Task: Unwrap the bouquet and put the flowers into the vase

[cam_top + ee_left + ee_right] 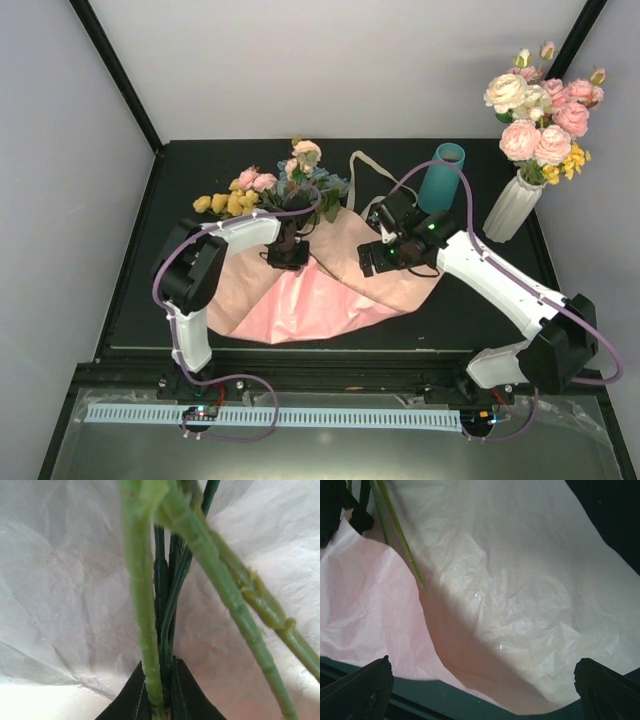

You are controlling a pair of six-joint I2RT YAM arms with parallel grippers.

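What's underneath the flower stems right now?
The opened pink paper lies spread beneath the flowers, whose stems the left gripper pinches. The table under that sheet is covered, so anything lying below the paper cannot be seen.
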